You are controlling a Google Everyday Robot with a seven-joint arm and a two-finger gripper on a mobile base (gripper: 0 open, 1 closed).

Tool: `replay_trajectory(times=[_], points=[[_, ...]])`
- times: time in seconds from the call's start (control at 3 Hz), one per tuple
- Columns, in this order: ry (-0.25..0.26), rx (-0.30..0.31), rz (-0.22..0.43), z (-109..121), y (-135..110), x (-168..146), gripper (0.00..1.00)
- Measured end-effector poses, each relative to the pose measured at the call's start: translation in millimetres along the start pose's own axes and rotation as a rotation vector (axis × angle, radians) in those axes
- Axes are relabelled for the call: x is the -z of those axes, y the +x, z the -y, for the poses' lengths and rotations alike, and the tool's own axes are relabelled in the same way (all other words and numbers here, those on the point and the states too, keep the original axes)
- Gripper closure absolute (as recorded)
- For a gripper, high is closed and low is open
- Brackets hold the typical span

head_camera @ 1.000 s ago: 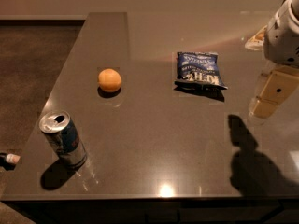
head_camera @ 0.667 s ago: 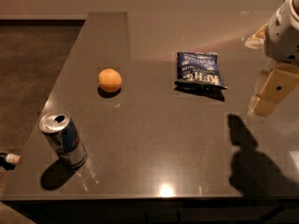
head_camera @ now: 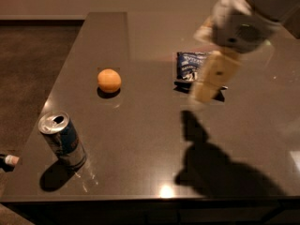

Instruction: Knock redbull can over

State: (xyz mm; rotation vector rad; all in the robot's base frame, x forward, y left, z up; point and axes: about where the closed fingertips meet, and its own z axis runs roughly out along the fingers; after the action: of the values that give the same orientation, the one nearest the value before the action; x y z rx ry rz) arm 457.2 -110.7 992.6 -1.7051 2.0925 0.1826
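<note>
Moved: your end effector (head_camera: 208, 86) has swung left from the right edge of the counter (head_camera: 140, 139) and now hangs in front of the blue snack bag (head_camera: 187, 65). The can, ball and bag lie where they lay.
Step in hand: approach, by my reading. No contact with the target yet.
Redbull can (head_camera: 62, 140): stands upright near the counter's front-left corner with its opened top showing, well apart from the end effector.
Orange ball (head_camera: 109, 80): sits behind the can, between it and the bag, touching neither.
End effector state: it is wide open. Nothing shows in its hold.
Arm pose: the arm enters from the upper right, with the white wrist housing on top. The pale end effector points down and slightly left, clear of the counter. Its shadow (head_camera: 211, 168) falls toward the front right.
Next move calls for: likely more travel left and toward the front edge, keeping in front of the ball. Then drop to the can's upper half and push sideways to tip it.
</note>
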Motion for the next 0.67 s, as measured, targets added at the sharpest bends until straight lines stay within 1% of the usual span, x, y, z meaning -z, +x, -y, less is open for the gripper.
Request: replay_trajectory(times=[0.33,0.67], points=[[-0.042,0.029,0.083,-15,-55,-17,0.00],[-0.123,0.080,0.161,-43,-102,-41,0.00]])
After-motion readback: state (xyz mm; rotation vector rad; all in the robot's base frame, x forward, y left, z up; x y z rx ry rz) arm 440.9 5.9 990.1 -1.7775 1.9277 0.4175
